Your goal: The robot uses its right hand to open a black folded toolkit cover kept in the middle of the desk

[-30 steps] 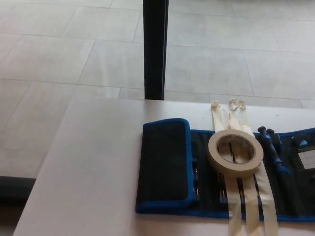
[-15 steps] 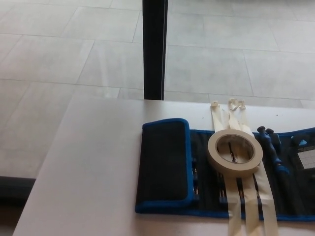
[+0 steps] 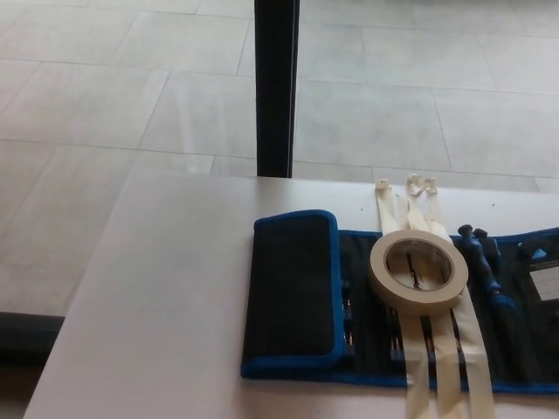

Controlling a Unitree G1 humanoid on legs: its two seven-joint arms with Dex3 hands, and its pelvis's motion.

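No robot hand shows anywhere in the head view, left or right, so how far either is open and what it holds cannot be told. One black toolkit cover (image 3: 393, 301) with blue trim lies flat on the pale desk (image 3: 157, 297), toward 4 o'clock of the picture, running off the right edge. Its left flap (image 3: 291, 292) is folded over at the near-left end, a black panel bordered in blue, its outer edge facing 9 o'clock. Right of the flap the pouch lies open, with dark tool slots showing. A roll of masking tape (image 3: 417, 271) sits on top of the open part, just beside the flap's right edge, at about 3 o'clock from it. Three cream tape strips (image 3: 441, 349) run under the roll from 12 to 6 o'clock, crossing the cover and sticking out past its far edge onto the desk. Blue-handled tools (image 3: 480, 253) lie in the cover at 3 o'clock of the roll. A light label (image 3: 546, 281) sits near the right picture edge. Desk surface from 7 to 10 o'clock of the flap is bare and wide. Far desk edge runs at 12 o'clock, close behind the strips' ends. A black post (image 3: 277, 87) stands upright at 12 o'clock of the flap, beyond the desk edge, on grey tiled floor (image 3: 105, 87).
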